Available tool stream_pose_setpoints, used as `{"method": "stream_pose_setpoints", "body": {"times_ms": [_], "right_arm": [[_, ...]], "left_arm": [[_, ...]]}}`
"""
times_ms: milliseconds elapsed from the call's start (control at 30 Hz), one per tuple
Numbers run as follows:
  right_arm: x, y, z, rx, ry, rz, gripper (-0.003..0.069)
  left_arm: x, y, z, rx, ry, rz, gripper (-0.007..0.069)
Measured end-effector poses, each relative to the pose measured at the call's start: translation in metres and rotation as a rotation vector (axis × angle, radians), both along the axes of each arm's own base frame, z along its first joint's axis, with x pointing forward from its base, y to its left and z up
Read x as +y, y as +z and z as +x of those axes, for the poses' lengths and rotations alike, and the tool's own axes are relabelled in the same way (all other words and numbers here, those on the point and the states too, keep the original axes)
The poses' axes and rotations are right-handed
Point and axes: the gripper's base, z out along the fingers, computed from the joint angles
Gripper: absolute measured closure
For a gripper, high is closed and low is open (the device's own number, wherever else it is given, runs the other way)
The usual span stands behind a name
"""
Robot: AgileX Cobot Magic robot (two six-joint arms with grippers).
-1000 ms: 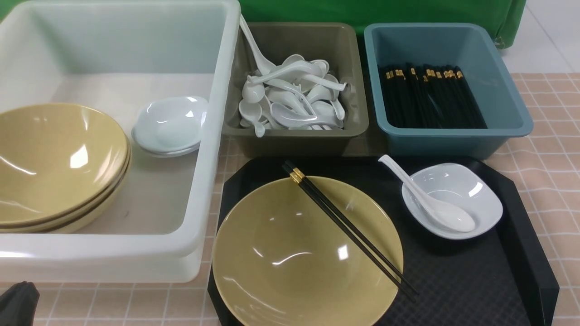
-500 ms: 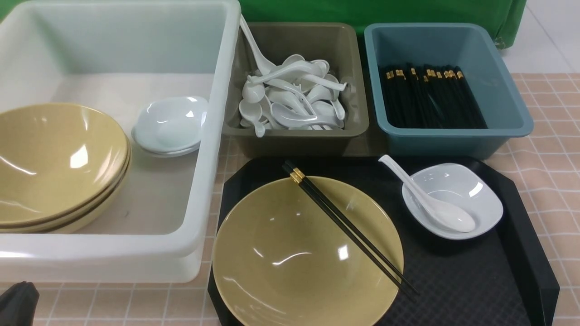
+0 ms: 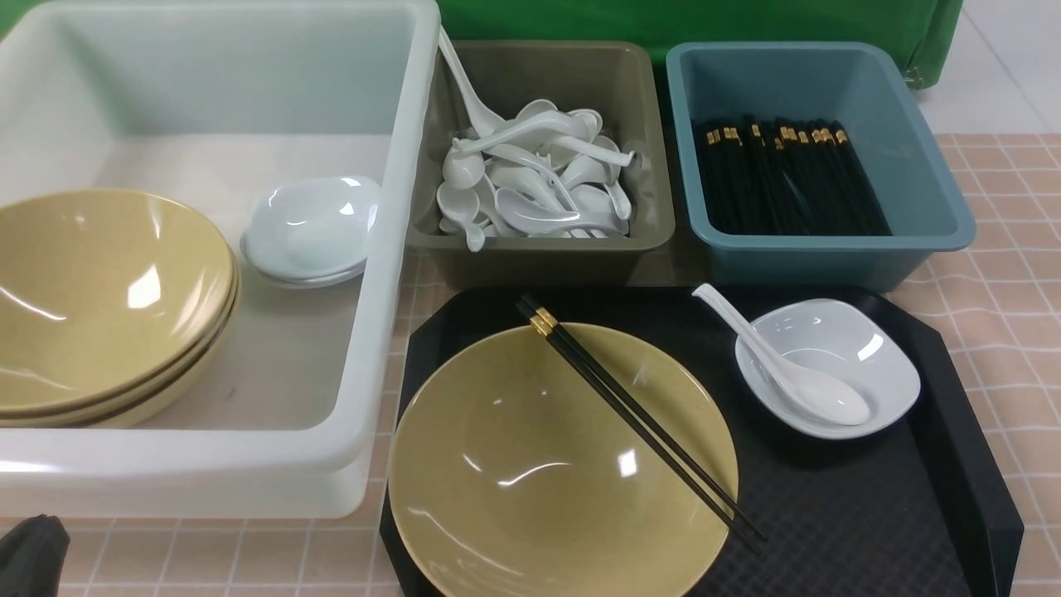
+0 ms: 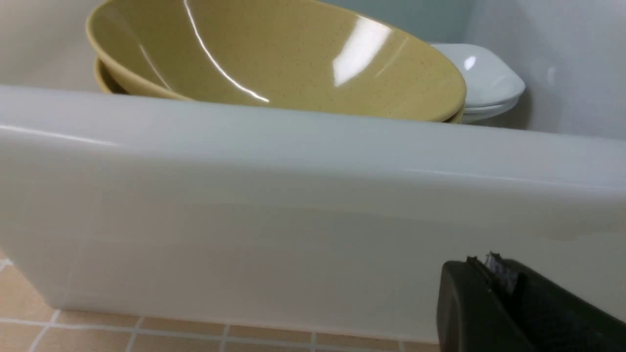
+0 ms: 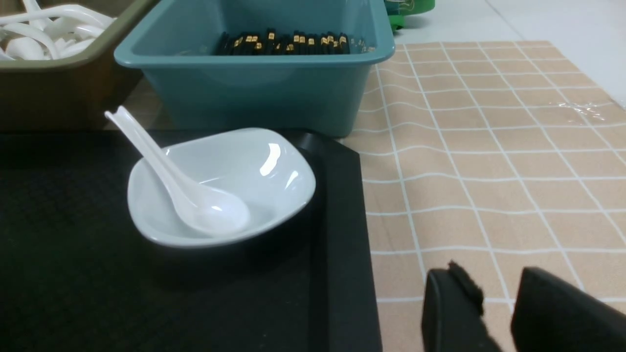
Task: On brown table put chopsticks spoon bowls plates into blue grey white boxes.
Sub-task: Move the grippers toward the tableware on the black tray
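our right gripper [image 5: 494, 276] shows its fingers slightly parted above the cloth [image 5: 489, 146], holding nothing; of the left gripper [image 4: 499, 288] the fingers meet. the chopsticks [image 3: 638, 419] lie loose across the yellow bowl [image 3: 514, 497] on the black tray [image 3: 953, 506], and the spoon [image 3: 787, 369] leans in the white dish [image 3: 870, 348] beside it. if we lift the bowl first, the chopsticks likely roll off; a pinch catching one stick may split the pair short of the blue box [image 3: 937, 207]. the glossy spoon may slip, or drag its dish along.
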Motion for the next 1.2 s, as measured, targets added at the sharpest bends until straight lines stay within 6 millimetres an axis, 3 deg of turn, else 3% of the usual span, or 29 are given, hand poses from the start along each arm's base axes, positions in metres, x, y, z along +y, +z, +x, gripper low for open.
{"method": "stream_pose_setpoints", "body": {"times_ms": [167,300,433,467,500,567,667,767,1000,1100,1133,1167,1200], "right_arm": [[0.0,0.0,0.0,0.0,-0.001,0.005,0.0423],[0.0,0.0,0.0,-0.003,-0.006,0.026,0.0423],[0.0,0.0,0.0,-0.01,-0.032,0.137,0.0423],[0.001,0.0,0.0,-0.012,-0.046,0.213,0.0423],[0.001,0.0,0.0,-0.014,-0.052,0.245,0.0423],[0.003,0.001,0.0,-0.021,-0.095,0.526,0.0423],[0.006,0.001,0.0,-0.021,-0.176,0.998,0.0423],[0.007,0.001,0.0,-0.017,-0.212,1.17,0.0423],[0.006,0.0,0.0,-0.007,-0.194,1.066,0.0423],[0.008,0.002,0.001,-0.016,-0.131,0.971,0.0423],[0.008,0.003,0.001,-0.018,-0.122,0.962,0.0423],[0.009,0.01,0.0,-0.03,-0.078,0.891,0.0423],[0.01,0.019,-0.001,-0.047,-0.037,0.835,0.0423]], "left_arm": [[-0.001,0.001,0.0,-0.016,0.002,-0.038,0.0619],[-0.004,0.003,0.001,-0.048,0.011,-0.249,0.0619],[-0.01,0.008,0.002,-0.087,0.03,-0.739,0.0619],[-0.012,0.009,0.002,-0.092,0.036,-0.896,0.0619],[-0.013,0.009,0.002,-0.092,0.037,-0.924,0.0619],[-0.015,0.013,0.002,-0.106,0.042,-1.197,0.0619],[-0.016,0.016,0.002,-0.12,0.041,-1.325,0.0619],[-0.015,0.017,0.002,-0.13,0.044,-1.35,0.0619],[-0.016,0.019,0.002,-0.135,0.024,-1.29,0.0619],[-0.02,0.061,-0.007,-0.231,-0.112,-1.002,0.0619],[-0.02,0.061,-0.007,-0.229,-0.116,-0.981,0.0619],[-0.023,0.086,-0.015,-0.288,-0.182,-0.817,0.0619],[-0.026,0.098,-0.018,-0.295,-0.216,-0.723,0.0619]]}}
